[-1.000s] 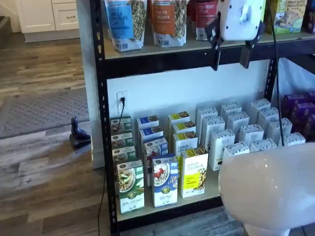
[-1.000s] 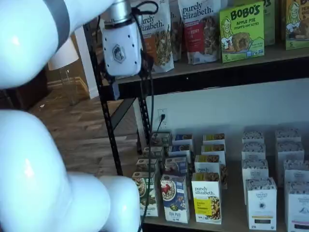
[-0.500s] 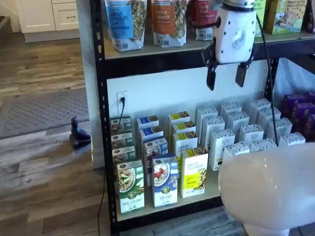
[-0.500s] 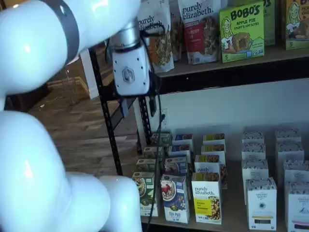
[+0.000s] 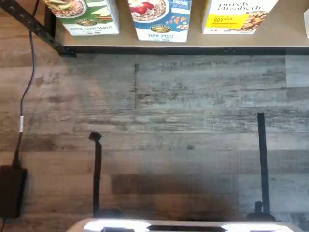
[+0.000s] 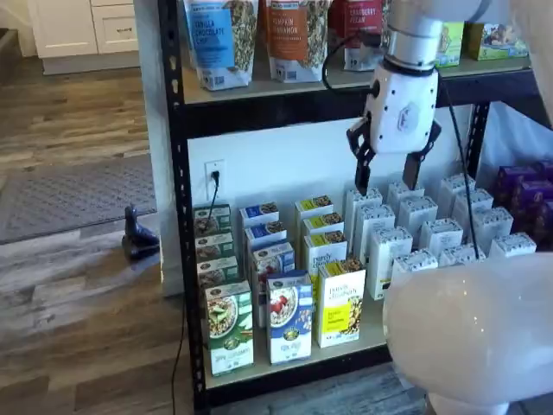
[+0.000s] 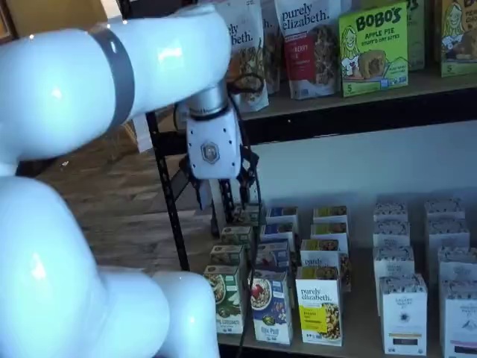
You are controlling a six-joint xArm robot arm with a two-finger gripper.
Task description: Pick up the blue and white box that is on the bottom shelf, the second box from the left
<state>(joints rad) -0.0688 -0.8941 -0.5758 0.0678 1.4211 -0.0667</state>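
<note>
The blue and white box [image 6: 289, 318] stands upright at the front of the bottom shelf [image 6: 285, 379], between a green and white carton [image 6: 229, 328] and a yellow carton [image 6: 341, 303]. It shows in both shelf views [image 7: 270, 306], and its lower part shows in the wrist view [image 5: 161, 19] at the shelf edge [image 5: 193, 46]. My gripper [image 6: 387, 173] hangs open and empty in front of the white back wall, above the box rows and well up and to the right of the box. It also shows in a shelf view [image 7: 223, 198].
Granola bags [image 6: 220, 39] stand on the higher level. White cartons [image 6: 432, 225] and purple boxes [image 6: 527, 194] fill the right of the bottom shelf. My arm's white base [image 6: 471, 337] blocks the lower right. A black adapter with cable [image 5: 9, 188] lies on the wood floor.
My gripper has come down from the higher shelf's level to the space below its beam, and shifted a little left in one shelf view. The boxes have not moved.
</note>
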